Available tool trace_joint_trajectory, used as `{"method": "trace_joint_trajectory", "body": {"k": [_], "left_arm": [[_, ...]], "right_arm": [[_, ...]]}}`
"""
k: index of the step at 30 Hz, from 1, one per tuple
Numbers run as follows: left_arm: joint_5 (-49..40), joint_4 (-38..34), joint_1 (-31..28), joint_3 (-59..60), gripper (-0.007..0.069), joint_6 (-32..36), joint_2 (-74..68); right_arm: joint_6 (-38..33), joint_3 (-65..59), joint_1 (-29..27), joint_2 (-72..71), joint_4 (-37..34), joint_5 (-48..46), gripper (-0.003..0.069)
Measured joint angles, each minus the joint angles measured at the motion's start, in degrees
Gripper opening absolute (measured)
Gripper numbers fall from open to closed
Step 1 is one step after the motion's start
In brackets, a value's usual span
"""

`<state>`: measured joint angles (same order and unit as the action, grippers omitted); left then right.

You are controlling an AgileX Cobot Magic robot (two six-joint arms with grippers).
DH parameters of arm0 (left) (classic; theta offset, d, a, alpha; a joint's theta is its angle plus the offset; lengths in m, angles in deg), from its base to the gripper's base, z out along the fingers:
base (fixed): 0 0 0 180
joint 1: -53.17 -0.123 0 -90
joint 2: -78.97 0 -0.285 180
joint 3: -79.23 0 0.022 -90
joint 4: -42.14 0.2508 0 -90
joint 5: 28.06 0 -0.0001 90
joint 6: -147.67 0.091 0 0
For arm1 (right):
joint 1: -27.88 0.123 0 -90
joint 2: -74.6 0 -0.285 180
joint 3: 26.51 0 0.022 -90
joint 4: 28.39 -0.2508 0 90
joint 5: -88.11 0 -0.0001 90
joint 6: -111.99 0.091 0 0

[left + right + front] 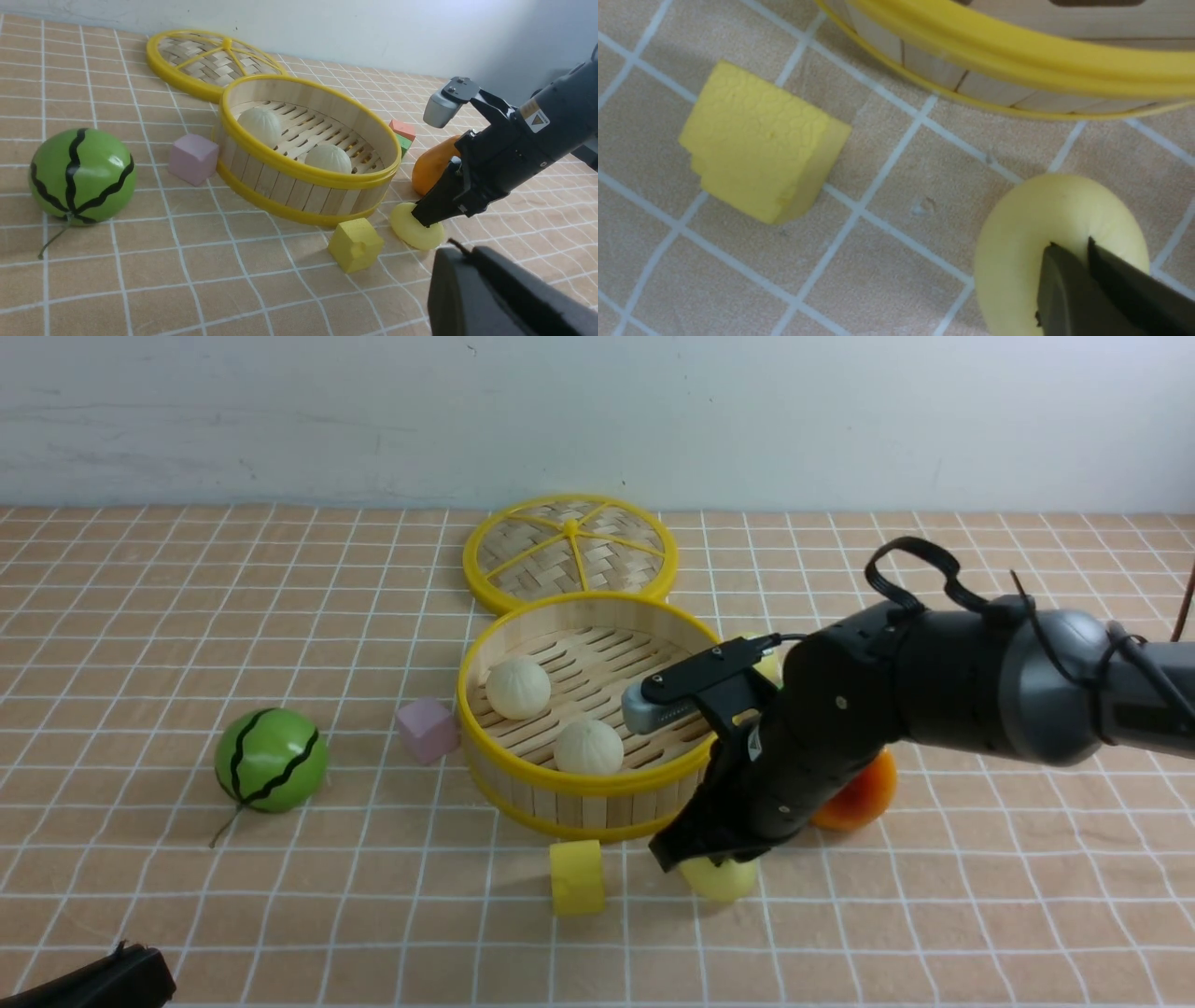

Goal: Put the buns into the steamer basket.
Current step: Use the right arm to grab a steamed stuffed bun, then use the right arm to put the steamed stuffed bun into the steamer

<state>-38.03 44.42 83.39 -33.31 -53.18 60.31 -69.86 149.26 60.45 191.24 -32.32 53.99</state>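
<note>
We see the right pincer (709, 857) down on a small, soft, pale yellow round bun (724, 882). Its two dark fingers are drawn together and nip the bun's squashed top. This bun rests on the orange checked tablecloth (280, 915), in front of the round bamboo-slat steamer basket with yellow rims (541, 798) and outside it. A notched yellow foam cube (576, 877) lies just beside the bun, on its left, not touching it.

Inside the basket we count two off-white round buns, one (518, 688) at the left of the slatted floor and one (588, 747) against the near wall. A second pale yellow bun (767, 663) peeks out behind the right arm, close to the basket's right rim.

Of the left pincer (103, 978) we see only its dark body at the near left corner. It is closed, well apart from the basket, and we cannot tell whether it holds anything.
</note>
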Motion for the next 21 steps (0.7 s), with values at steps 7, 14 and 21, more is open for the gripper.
{"method": "trace_joint_trajectory", "body": {"k": [7,14,21], "left_arm": [[0.0,0.0,0.0,0.0,0.0027,0.0,0.0],[0.0,0.0,0.0,0.0,0.0029,0.0,0.0],[0.0,0.0,0.0,0.0,0.0037,0.0,0.0]], "right_arm": [[0.0,0.0,0.0,-6.5,-0.43,-3.95,0.0],[-0.57,5.14,0.0,-10.19,1.57,1.0,0.0003],[-0.82,13.36,-1.46,0.73,5.49,4.63,0.0007]]}}
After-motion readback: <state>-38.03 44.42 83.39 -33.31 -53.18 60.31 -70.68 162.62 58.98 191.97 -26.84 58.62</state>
